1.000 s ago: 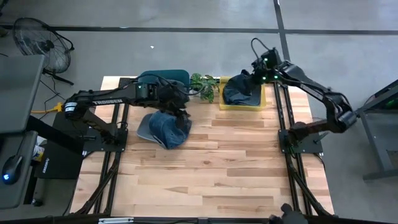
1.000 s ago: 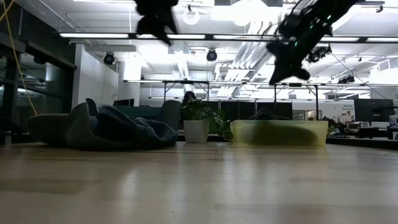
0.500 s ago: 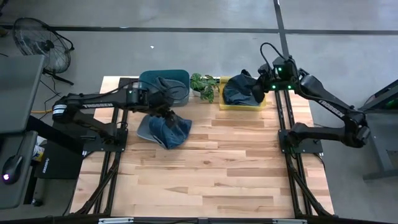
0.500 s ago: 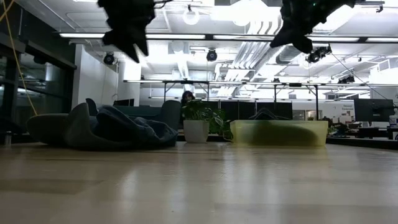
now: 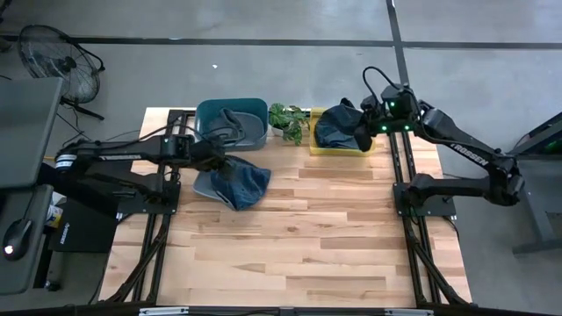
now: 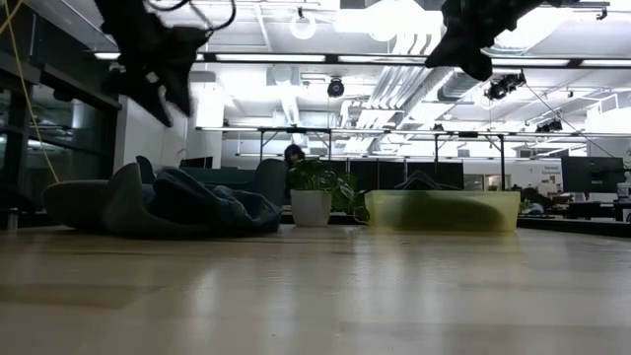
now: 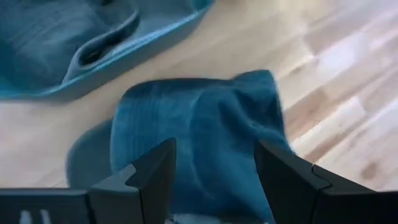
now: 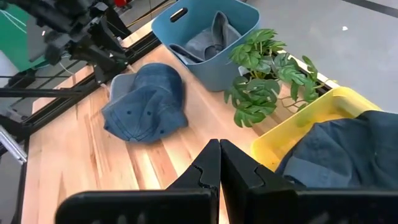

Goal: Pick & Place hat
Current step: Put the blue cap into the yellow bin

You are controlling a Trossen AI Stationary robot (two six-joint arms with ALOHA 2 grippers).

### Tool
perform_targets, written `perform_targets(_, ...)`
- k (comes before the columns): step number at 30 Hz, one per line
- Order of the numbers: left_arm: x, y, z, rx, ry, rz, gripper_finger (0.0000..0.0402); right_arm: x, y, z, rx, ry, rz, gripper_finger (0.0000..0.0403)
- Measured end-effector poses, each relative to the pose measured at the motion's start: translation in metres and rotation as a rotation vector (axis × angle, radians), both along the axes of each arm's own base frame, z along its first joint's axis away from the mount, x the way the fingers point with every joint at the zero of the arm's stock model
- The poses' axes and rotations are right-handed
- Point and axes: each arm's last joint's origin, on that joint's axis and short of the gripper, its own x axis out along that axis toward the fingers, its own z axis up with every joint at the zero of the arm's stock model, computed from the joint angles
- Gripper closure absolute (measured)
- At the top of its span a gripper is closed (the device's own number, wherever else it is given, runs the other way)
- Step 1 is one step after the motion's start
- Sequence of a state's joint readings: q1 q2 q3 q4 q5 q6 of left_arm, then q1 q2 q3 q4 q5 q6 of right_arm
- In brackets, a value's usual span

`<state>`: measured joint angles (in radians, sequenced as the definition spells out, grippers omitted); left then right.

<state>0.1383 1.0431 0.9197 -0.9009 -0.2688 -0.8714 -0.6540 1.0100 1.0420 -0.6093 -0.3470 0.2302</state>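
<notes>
On the left side of the light wooden-plank bench (image 5: 290,237), the left tool (image 5: 221,163) hangs released, its two dark fingers (image 7: 152,177) spread apart with nothing between them, well above the back-left edge of the blue denim cap (image 5: 233,182). That hat lies flat on the bench, crown up and a little crumpled, apart from the fingers and just in front of the teal plastic bin (image 5: 231,121). The bin stands at the back edge with a grey-blue cap inside it. Beside the bin, toward the right, stands a small green leafy plant in a white pot (image 6: 312,197). Next comes the yellow plastic tray (image 5: 343,147), holding a dark blue garment (image 5: 338,127). The right tool (image 5: 363,133) is clenched shut, fingers pressed together and empty, held over the tray's right rim.
</notes>
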Motion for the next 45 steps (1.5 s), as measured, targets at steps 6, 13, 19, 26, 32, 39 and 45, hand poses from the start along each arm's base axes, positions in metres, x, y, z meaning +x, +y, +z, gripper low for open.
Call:
perform_targets(6, -0.015, -0.001, -0.018, -0.068, 0.009, 0.117, 0.019, 0.004, 0.006, 0.0, 0.006, -0.001, 0.032, 0.0403)
perform_targets(13, -0.022, 0.01, -0.034, -0.147, 0.037, 0.189, 0.019, 0.007, 0.01, 0.0, 0.008, -0.002, 0.054, 0.0403)
perform_targets(19, -0.021, 0.019, -0.035, -0.173, 0.014, 0.165, 0.019, 0.008, 0.013, 0.0, 0.02, -0.004, 0.063, 0.0402)
perform_targets(26, -0.023, 0.024, -0.036, -0.171, 0.036, 0.15, 0.0164, 0.01, 0.016, 0.0, 0.018, -0.002, 0.078, 0.0402)
perform_targets(32, -0.024, 0.024, -0.036, -0.16, 0.037, 0.183, 0.0096, 0.012, 0.018, 0.0, 0.005, 0.007, 0.07, 0.0402)
perform_targets(39, -0.02, 0.027, -0.041, -0.122, 0.079, 0.21, 0.0075, 0.012, 0.019, 0.0, -0.005, 0.013, 0.062, 0.0402)
perform_targets(45, -0.023, 0.026, -0.063, -0.183, 0.104, 0.211, 0.0077, 0.013, 0.021, 0.0, -0.003, 0.012, 0.072, 0.0402)
